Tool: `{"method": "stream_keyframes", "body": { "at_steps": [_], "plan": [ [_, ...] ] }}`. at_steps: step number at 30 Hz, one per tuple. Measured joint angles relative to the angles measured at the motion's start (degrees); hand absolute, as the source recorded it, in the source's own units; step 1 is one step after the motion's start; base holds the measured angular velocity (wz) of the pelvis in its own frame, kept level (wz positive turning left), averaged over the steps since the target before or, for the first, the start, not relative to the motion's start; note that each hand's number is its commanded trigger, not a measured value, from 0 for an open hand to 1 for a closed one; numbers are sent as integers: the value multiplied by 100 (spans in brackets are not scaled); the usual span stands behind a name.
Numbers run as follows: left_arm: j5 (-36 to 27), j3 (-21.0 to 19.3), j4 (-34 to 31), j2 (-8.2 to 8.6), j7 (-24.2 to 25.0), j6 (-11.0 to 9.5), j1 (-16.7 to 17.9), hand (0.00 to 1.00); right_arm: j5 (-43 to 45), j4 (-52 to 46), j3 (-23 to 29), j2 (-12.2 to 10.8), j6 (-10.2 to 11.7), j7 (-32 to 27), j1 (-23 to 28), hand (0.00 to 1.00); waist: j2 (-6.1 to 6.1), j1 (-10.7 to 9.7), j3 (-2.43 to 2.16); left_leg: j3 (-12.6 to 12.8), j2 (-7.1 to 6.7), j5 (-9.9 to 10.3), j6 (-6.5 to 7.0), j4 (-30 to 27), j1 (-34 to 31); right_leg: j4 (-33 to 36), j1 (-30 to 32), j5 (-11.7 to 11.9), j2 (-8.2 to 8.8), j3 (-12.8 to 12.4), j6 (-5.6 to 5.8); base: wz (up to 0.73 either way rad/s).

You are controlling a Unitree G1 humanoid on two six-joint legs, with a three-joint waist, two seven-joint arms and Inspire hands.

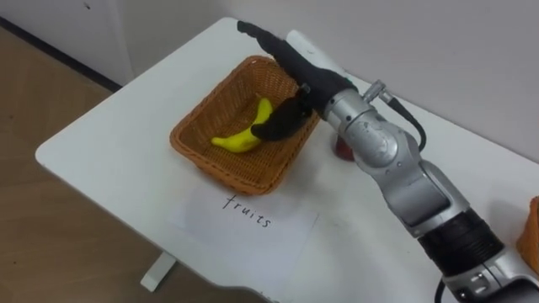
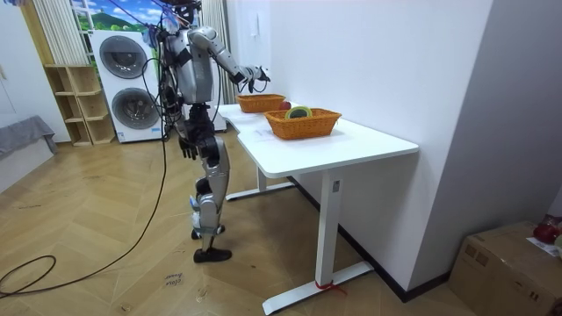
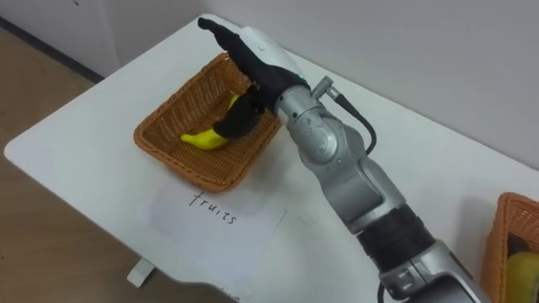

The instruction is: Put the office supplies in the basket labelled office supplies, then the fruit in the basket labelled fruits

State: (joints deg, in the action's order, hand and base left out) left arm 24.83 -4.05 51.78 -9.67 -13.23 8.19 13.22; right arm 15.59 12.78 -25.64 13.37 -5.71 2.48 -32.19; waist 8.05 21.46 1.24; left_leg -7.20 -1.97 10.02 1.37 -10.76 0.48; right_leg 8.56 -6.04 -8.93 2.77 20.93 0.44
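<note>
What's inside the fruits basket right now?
One yellow banana lies in the wicker basket. The right hand above it covers part of the banana and part of the basket floor, so that patch can't be checked.

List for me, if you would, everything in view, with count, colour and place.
table: one, white, beside the wall
fruit basket: one, brown wicker, on the table's left part
second basket: one, brown wicker, on the table's right part
banana: one, yellow, in the fruit basket
paper sheet: one, white, handwritten, in front of the fruit basket
red object: one, on the table behind the right arm, kind unclear
yellow-green item: one, in the second basket
washing machines: two, white, stacked behind the robot
shelf: one, light wood, beside the washing machines
cardboard box: one, brown, on the floor
right hand: open, over the fruit basket
left hand: hanging by the hip
</note>
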Motion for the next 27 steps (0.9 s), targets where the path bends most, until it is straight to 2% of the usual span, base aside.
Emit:
{"method": "stream_keyframes", "body": {
  "at_steps": [2, 6, 10, 13, 17, 24, 25, 27],
  "plan": [
    [-3, 46, 81, 2, -21, 1, 6, 0, -123, 15, 9, 0, 14, -130, 7, 0, -19, -86, 13, -5, -4, 0, 0, -3, -4, 0, -5, 0, -1, -49, 0, 0],
    [0, 83, 139, 32, -23, -5, 2, 0, -463, 15, 238, 0, 243, -506, 164, 0, -73, -100, 28, 39, -3, 0, 0, 10, -1, 1, -2, 0, -1, -41, 0, -2],
    [0, 81, 142, 56, -37, -4, 37, 0, -679, 15, 443, 0, 351, -965, 213, 0, -215, -128, 26, 71, -1, 0, 0, -4, 11, 3, -8, 0, 3, -29, 0, -1],
    [0, 81, 142, 78, -133, -2, 100, 0, -799, 16, 485, 4, 388, -1312, 214, 0, -314, -174, -4, 80, -2, -1, 1, -10, 30, 2, -27, 0, 4, -30, 0, 0],
    [-7, 81, 141, 100, -160, -2, 220, 0, -1115, 100, 504, 3, 446, -1587, 319, 0, -432, -279, -17, 80, -1, -1, 2, 0, 158, 4, -149, -7, 7, -28, 11, 0],
    [-11, 94, 141, 186, -245, 3, 273, 0, -1440, 368, 727, -4, 459, -1875, 409, 0, -489, -383, -27, 126, 7, -1, 2, 1, 132, 6, -118, -8, 8, -43, 14, -3],
    [-8, 93, 141, 210, -262, 6, 282, 0, -1550, 486, 745, -1, 498, -1902, 410, 0, -506, -406, -59, 134, 7, -1, 2, -6, 119, 6, -95, -8, 11, -47, 13, -6],
    [-53, 100, 142, 256, -293, 5, 310, 0, -1882, 717, 808, 0, 500, -1930, 425, 0, -568, -417, -81, 157, 8, -4, 6, -8, 117, 6, -93, -8, 17, -55, 13, -5]
  ]
}}
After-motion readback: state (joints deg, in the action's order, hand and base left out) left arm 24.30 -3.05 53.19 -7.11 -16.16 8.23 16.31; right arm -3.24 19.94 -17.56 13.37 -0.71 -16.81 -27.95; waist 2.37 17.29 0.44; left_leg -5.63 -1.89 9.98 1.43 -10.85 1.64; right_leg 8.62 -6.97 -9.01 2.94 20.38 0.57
